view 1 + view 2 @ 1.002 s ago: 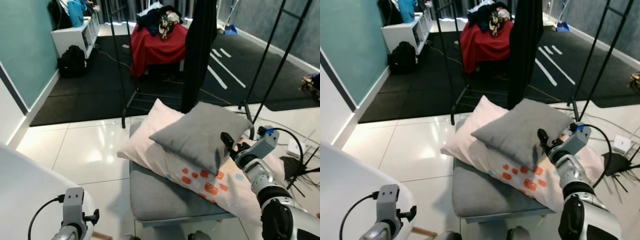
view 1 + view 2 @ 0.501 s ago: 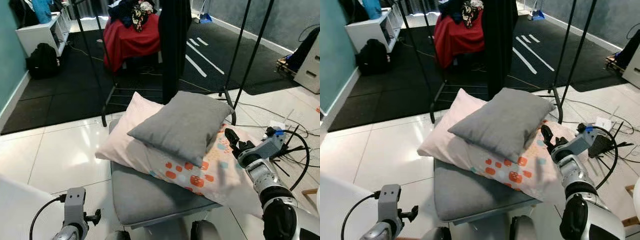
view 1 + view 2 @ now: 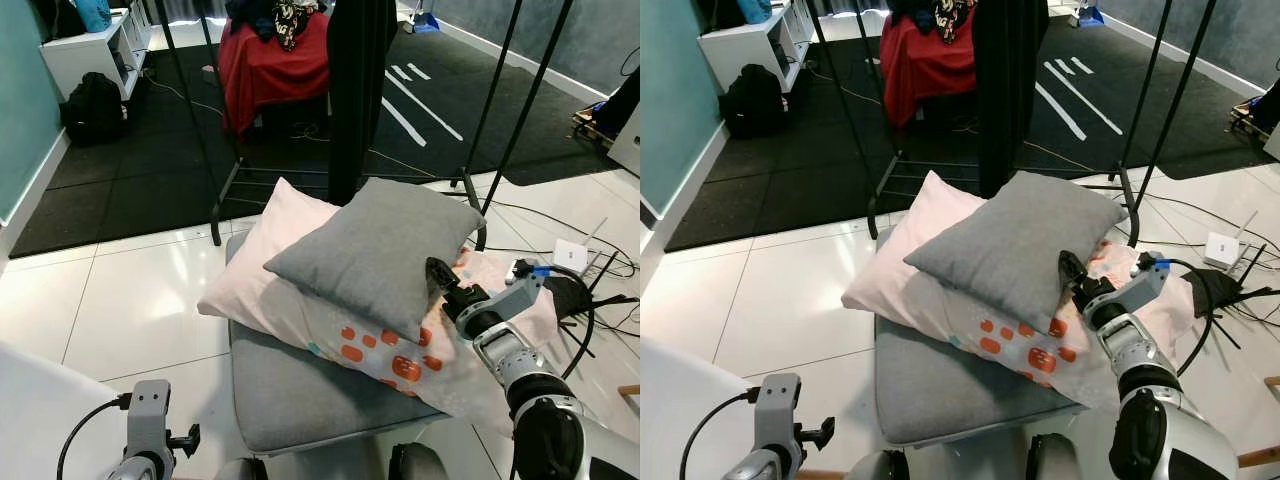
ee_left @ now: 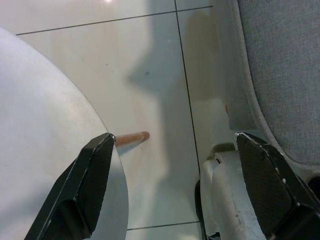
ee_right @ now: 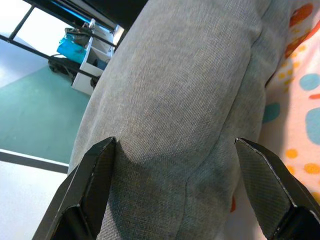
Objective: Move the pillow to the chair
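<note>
Item, left pincer (image 4: 175, 185): idle low beside me over the floor tiles, fingers spread, holding nothing. Item, right pincer (image 3: 441, 281): I have lowered it onto the grey pillow since half a second ago; its fingers gape wide, straddling the grey pillow (image 3: 375, 250) edge, not clamped. Grey pillow lies atop the patterned one on the grey seat (image 3: 300, 390), so I judge the grasp imminent.

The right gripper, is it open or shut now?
Open: the right gripper has its fingers spread wide against the grey pillow.

Studio-like room set up as a home mock-up.
White glossy floor tiles (image 3: 120, 300) are met by black carpet (image 3: 150, 190); black stands (image 3: 515, 100), loose cables (image 3: 590, 300), a clothes-piled red-draped table (image 3: 270, 60) and a white shelf (image 3: 85, 50) are seen.
</note>
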Controlling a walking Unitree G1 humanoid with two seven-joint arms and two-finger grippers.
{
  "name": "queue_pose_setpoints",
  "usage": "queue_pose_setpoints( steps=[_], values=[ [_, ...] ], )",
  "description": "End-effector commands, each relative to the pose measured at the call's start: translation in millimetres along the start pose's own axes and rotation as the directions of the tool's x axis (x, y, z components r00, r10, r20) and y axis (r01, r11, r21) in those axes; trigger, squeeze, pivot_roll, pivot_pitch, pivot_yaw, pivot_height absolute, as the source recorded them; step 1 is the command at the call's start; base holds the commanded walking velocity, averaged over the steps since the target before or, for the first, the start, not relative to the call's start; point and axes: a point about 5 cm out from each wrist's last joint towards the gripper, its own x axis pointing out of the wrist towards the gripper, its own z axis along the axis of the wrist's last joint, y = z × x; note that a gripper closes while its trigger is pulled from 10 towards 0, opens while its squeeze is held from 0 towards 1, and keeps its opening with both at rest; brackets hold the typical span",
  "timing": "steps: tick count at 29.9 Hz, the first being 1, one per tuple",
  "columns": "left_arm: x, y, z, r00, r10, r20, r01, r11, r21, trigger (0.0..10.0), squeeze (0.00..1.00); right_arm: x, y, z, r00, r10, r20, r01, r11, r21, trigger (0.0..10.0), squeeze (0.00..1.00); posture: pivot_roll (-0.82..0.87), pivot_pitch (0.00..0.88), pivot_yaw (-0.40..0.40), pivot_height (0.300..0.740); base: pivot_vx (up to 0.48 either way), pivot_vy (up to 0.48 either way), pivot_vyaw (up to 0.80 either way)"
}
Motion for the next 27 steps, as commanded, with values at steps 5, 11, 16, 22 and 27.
queue_pose_setpoints(
  steps=[5,11,16,22,27],
  values=[
    [-3.5,7.8,-5.6,1.000,0.014,-0.015,-0.014,1.000,0.023,10.0,0.00,3.2,3.6,-18.0,0.997,-0.015,-0.075,0.017,1.000,0.025,10.0,0.00,-0.03,0.151,0.045,0.586,0.000,0.000,0.00],
    [-5.4,10.0,-9.1,1.000,0.013,-0.021,-0.013,0.999,0.035,10.0,0.00,6.5,7.0,-29.4,0.988,-0.063,-0.144,0.063,0.998,-0.003,10.0,0.00,-0.01,0.154,0.059,0.586,0.000,0.000,0.00],
    [-6.5,11.2,-11.3,1.000,0.014,-0.025,-0.013,0.999,0.042,10.0,0.00,5.9,6.3,-37.3,0.975,-0.089,-0.205,0.084,0.996,-0.034,10.0,0.00,-0.01,0.157,0.061,0.586,0.000,0.000,0.00],
    [-7.9,12.5,-14.0,0.999,0.021,-0.025,-0.019,0.999,0.047,10.0,0.00,5.3,10.1,-40.6,0.972,-0.012,-0.235,0.012,1.000,-0.001,10.0,0.00,0.01,0.160,0.056,0.586,0.000,0.000,0.00],
    [-8.7,14.1,-14.6,0.999,0.024,-0.024,-0.023,0.999,0.048,10.0,0.00,7.9,14.9,-34.4,0.979,0.037,-0.200,-0.035,0.999,0.012,0.0,0.00,0.01,0.160,0.063,0.586,0.000,0.000,0.00]
  ],
)
